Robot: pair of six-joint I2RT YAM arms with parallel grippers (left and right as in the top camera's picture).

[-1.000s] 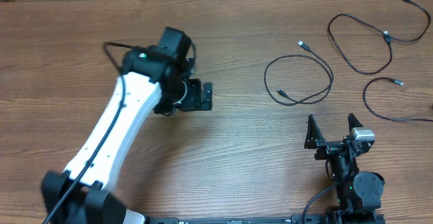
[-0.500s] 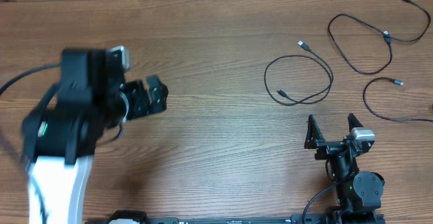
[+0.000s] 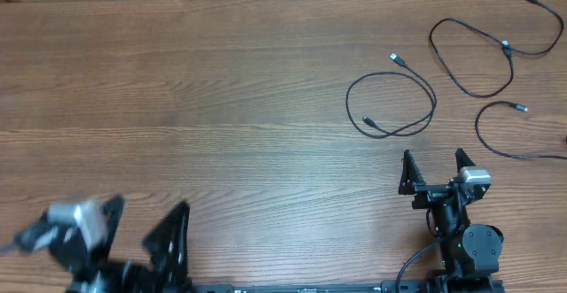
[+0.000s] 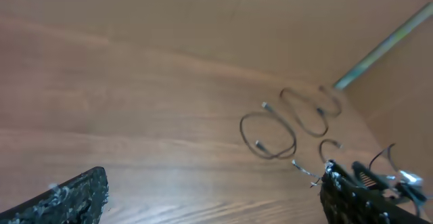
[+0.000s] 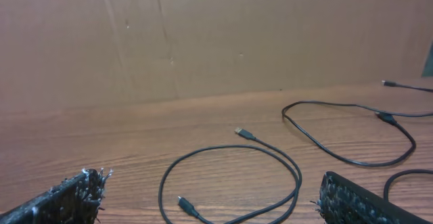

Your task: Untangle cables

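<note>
Three thin black cables lie apart at the table's right back. A closed loop [image 3: 434, 103] is nearest the middle. A long curved one [image 3: 483, 96] lies behind it, and a short hook-shaped one [image 3: 479, 132] sits at the right edge. My right gripper [image 3: 434, 171] is open just in front of the loop and touches nothing. In the right wrist view the loop [image 5: 300, 180] lies ahead between the open fingers of the right gripper [image 5: 210, 204]. My left gripper [image 3: 146, 227] is blurred at the front left, open and empty. In the left wrist view the left gripper [image 4: 213, 204] faces the cables [image 4: 242, 129] far off.
A brown cardboard wall [image 5: 216, 34] stands along the table's back edge. The wooden tabletop [image 3: 221, 107] stretches between the two arms. The right arm's base [image 3: 469, 249] sits at the front right edge.
My left arm has swung from the table's left middle back to the front left edge, its gripper open throughout. The right arm and the cables have not moved.
</note>
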